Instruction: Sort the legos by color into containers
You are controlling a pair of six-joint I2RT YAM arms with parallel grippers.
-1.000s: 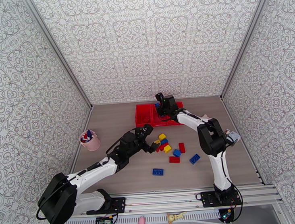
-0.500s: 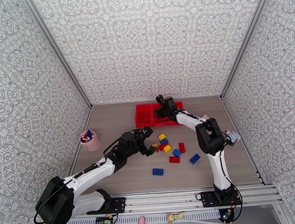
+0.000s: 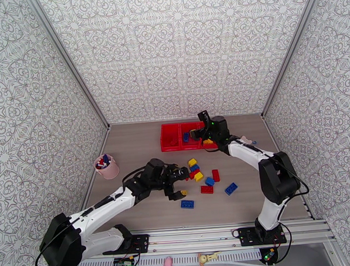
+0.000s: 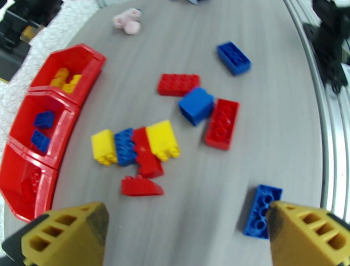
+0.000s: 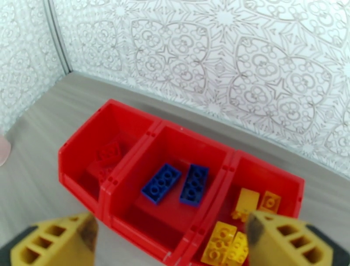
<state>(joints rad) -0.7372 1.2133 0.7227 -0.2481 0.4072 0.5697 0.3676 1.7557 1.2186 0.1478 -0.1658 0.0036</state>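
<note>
Left hand (image 4: 186,238) hangs spread wide and empty over mid-worktop (image 3: 133,148). Ten loose legos (image 4: 197,105) lie just beyond it: four blue, four red, two yellow. Right hand (image 5: 170,245), also wide and empty, hovers at the far edge over three joined red bins (image 5: 164,127). The middle bin holds two blue bricks (image 5: 162,183), the right one four yellow bricks (image 5: 223,234), the left one red bricks, number unclear. Bare worktop runs left to a pink cup (image 3: 108,168)

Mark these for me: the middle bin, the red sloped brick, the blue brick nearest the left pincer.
middle bin (image 5: 194,148), right wrist view, on its bare back wall.
red sloped brick (image 4: 141,186), left wrist view, centre of its face.
blue brick (image 4: 261,210), left wrist view, on its studded top.
</note>
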